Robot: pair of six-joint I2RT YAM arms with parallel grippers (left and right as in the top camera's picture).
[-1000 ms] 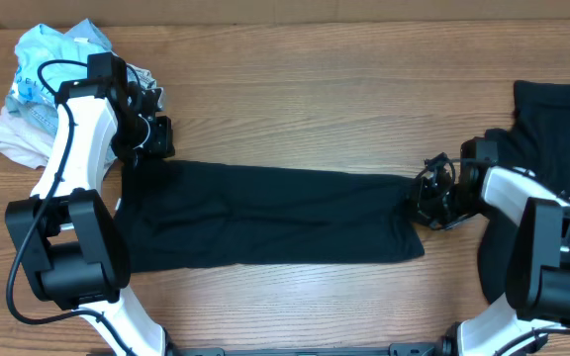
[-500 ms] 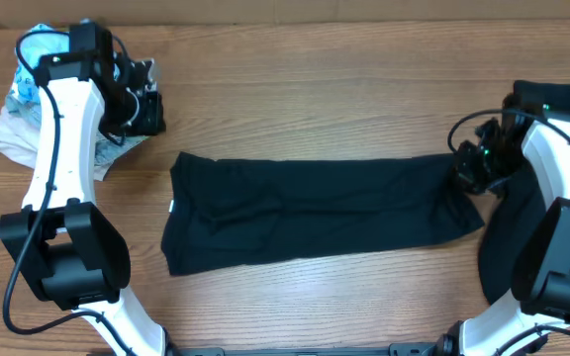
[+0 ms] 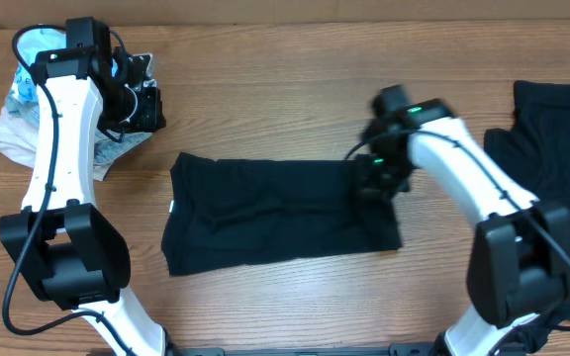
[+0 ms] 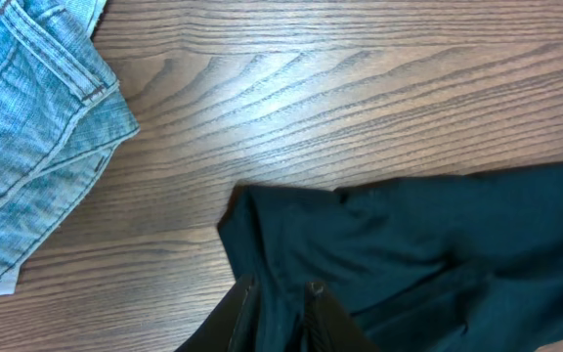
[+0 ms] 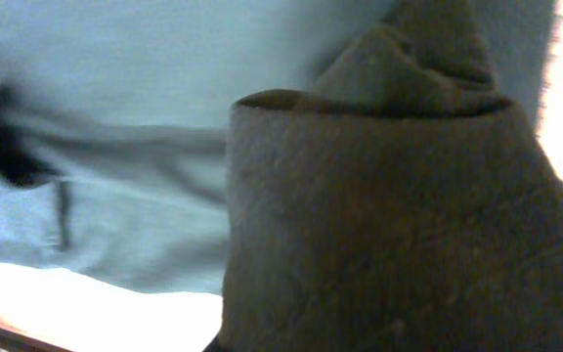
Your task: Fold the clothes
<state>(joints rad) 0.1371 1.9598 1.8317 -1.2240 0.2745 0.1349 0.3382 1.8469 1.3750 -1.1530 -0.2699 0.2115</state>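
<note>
Wooden table [image 3: 285, 89]: right gripper [image 3: 374, 179] clamps the folded-over end of black T-shirt [image 3: 265, 213] — left gripper [image 3: 139, 105] slightly parted, empty.

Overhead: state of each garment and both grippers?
black T-shirt: folded into a long strip, right end doubled over leftward.
right gripper: shut on the black T-shirt's right end.
left gripper: slightly open, empty.
light-coloured pile: crumpled, unfolded.
second black garment: lying loose at the right edge.
</note>
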